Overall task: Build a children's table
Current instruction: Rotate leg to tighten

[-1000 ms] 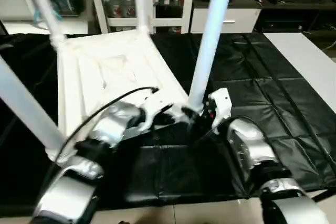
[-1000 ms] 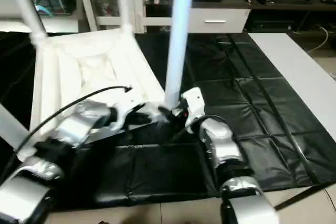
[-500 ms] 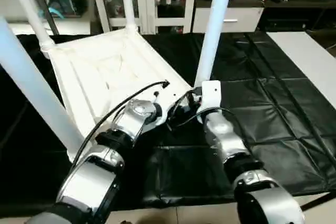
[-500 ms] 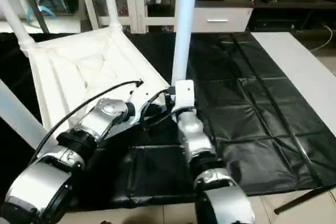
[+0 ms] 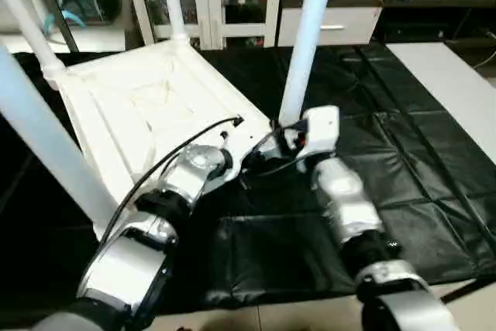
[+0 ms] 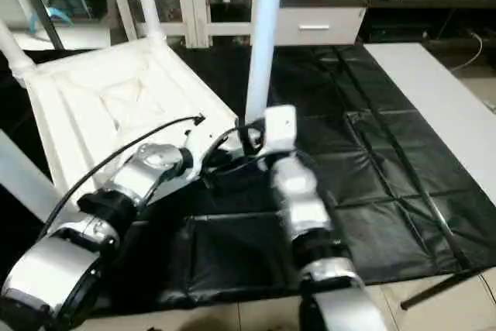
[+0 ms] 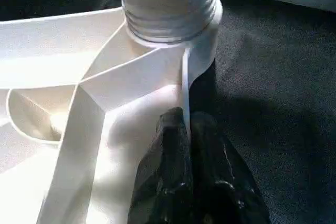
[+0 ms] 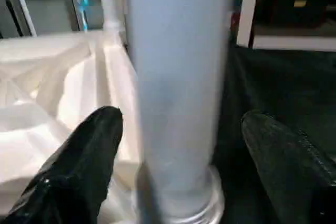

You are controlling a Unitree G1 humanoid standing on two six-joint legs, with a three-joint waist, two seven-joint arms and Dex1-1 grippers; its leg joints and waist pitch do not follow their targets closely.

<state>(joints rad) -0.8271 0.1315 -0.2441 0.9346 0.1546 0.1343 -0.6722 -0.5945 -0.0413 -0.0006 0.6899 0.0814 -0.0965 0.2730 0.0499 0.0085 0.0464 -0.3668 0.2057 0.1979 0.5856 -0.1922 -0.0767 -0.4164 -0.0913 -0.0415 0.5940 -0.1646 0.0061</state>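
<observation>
- the children's table top [image 5: 147, 106] lies upside down on the black-covered work table [image 5: 434, 153], ribbed underside up, toward the far left corner. that keeps the corner sockets facing up, so the legs can be set in from above.
- four legs stand in the sockets; the leg at the top's near right corner [image 5: 306, 36] is the one being worked on, likely being seated or screwed home.
- the left gripper [image 7: 189, 129] is clenched on the thin edge of the top [image 7: 185, 85], just beside that corner socket [image 7: 173, 35]. this looks meant to brace the top so it cannot slide or turn.
- the right gripper [image 8: 176, 145] is spread wide, its fingers [image 8: 79, 166] standing either side of the leg's base [image 8: 176, 103] with gaps showing, so it grips nothing. it seems released to take a fresh hold.
</observation>
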